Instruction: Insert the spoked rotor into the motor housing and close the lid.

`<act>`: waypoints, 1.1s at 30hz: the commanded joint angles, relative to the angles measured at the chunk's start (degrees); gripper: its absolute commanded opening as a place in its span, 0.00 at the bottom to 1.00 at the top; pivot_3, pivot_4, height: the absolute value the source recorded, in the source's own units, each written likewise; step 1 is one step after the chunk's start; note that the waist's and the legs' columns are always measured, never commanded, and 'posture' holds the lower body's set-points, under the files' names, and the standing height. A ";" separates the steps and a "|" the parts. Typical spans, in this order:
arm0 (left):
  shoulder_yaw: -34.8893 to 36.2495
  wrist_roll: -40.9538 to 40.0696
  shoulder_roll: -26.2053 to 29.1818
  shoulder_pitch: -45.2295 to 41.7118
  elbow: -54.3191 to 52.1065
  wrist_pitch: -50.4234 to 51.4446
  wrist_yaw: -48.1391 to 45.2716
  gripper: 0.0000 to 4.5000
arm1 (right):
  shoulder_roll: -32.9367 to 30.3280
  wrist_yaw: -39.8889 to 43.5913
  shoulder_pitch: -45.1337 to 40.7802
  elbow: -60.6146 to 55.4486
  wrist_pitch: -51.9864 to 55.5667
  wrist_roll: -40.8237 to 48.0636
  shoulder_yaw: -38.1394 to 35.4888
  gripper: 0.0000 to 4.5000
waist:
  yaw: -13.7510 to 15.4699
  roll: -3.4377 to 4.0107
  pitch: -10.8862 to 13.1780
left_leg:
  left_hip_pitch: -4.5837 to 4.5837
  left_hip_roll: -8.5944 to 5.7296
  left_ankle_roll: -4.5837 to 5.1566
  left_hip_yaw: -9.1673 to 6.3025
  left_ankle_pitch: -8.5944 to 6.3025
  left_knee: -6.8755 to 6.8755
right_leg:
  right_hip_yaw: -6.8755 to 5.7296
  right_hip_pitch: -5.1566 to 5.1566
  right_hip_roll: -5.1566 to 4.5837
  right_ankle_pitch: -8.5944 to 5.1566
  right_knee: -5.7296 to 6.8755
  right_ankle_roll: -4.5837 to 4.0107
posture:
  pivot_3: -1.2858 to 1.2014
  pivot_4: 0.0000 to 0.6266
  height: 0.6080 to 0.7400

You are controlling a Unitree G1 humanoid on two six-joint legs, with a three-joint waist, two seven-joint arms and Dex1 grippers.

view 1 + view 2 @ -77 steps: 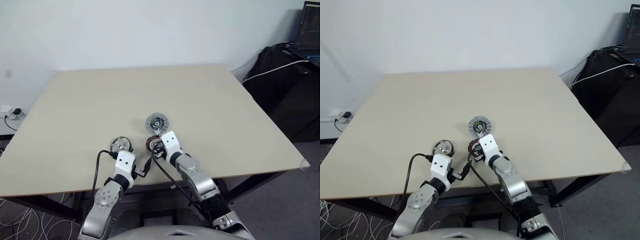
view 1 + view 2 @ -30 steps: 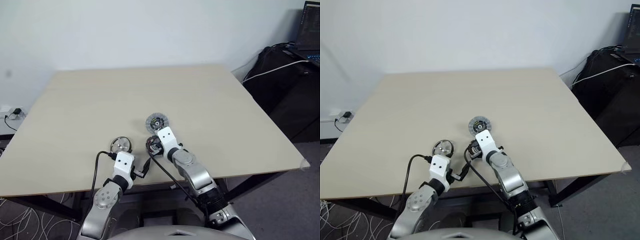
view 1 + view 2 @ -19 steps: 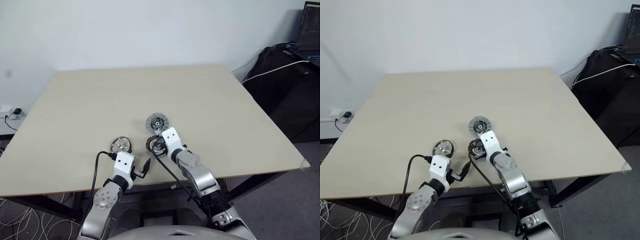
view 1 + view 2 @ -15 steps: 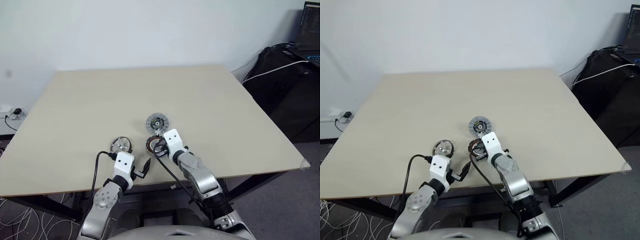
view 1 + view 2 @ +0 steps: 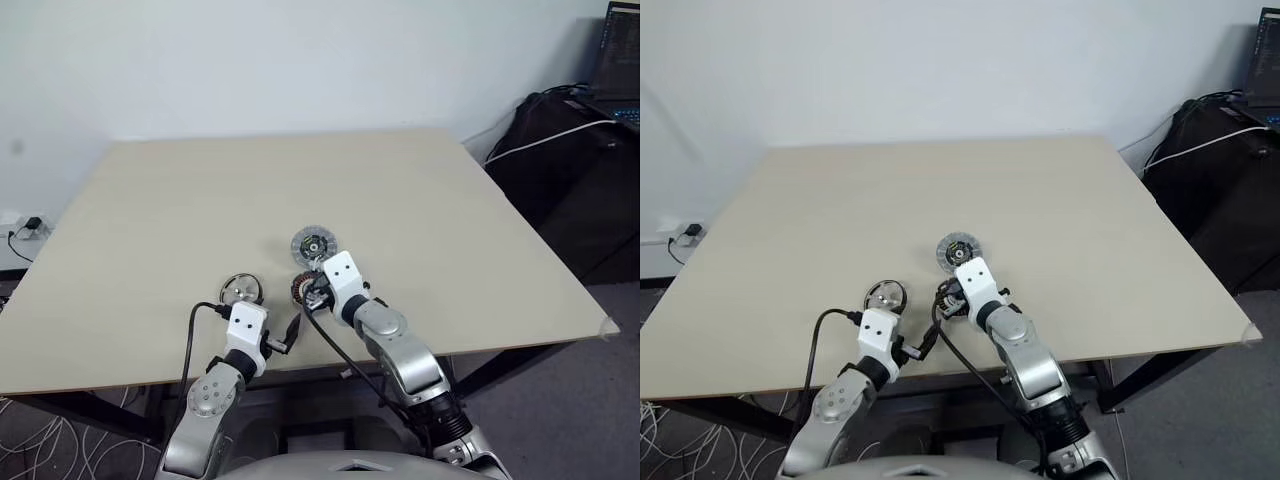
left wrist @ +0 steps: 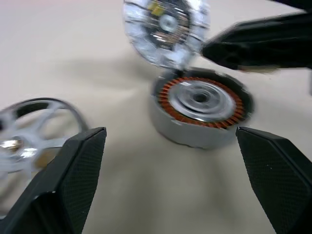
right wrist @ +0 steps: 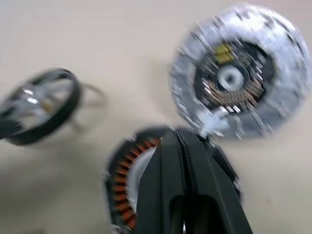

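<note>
Spoked rotor [image 5: 241, 290], seen from the head cameras, lies flat on the table [image 5: 180, 220] near its front edge, just ahead of the left gripper [image 5: 262, 318]. At the rotor's three o'clock, a short way off, sits the motor housing [image 5: 302, 289], with the right gripper [image 5: 312, 291] over it. At the housing's twelve o'clock, close by, the lid [image 5: 314, 244] lies with its dark-centred face up. A black cable [image 5: 193, 335] loops from the left wrist.

From the left wrist camera, the left gripper [image 6: 170, 161] is released, its two black fingers [image 6: 73, 185] spread wide with bare table between them. The rotor [image 6: 34, 131] lies at about nine o'clock, its silver spokes and dark rim partly cut by the frame edge. The housing [image 6: 201, 113] rests just right of centre, copper windings ringing a silvery hub. The lid [image 6: 165, 29] is at twelve o'clock, and the right arm's black fingers reach in at two o'clock, above the housing's far rim.

From the right wrist camera, the right gripper [image 7: 181, 146] is clenched, fingers pressed together with nothing between them, directly over the housing [image 7: 127, 183]. Whether the tips touch it cannot be told. The lid [image 7: 239, 73] is at one o'clock, the rotor [image 7: 39, 105] at nine o'clock.
</note>
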 commanded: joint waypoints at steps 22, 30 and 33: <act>17.27 -20.07 -9.21 -2.24 -5.27 13.49 11.26 1.00 | -3.48 -1.47 8.99 -12.03 1.25 1.84 -4.86 0.01 | 0.08 -0.45 0.23 | -0.06 -0.01 -0.02 -0.03 -0.01 0.06 | -0.06 0.03 0.00 0.00 -0.07 0.03 | 0.52 0.00 1.00; 16.51 -23.07 -9.06 -4.96 -5.66 19.80 10.92 1.00 | -4.56 2.21 11.39 -16.16 -0.44 6.55 -6.39 0.01 | 0.05 -0.45 0.22 | -0.06 -0.02 -0.02 -0.03 -0.01 0.06 | -0.05 0.03 0.01 0.01 -0.08 0.03 | 0.52 0.00 1.00; 16.55 -24.24 -9.03 -5.42 -5.50 21.15 10.85 1.00 | -5.40 2.95 12.20 -17.15 -0.65 7.45 -6.66 0.01 | 0.02 -0.45 0.22 | -0.06 -0.02 -0.02 -0.03 -0.01 0.06 | -0.05 0.03 0.01 0.01 -0.08 0.03 | 0.52 0.00 1.00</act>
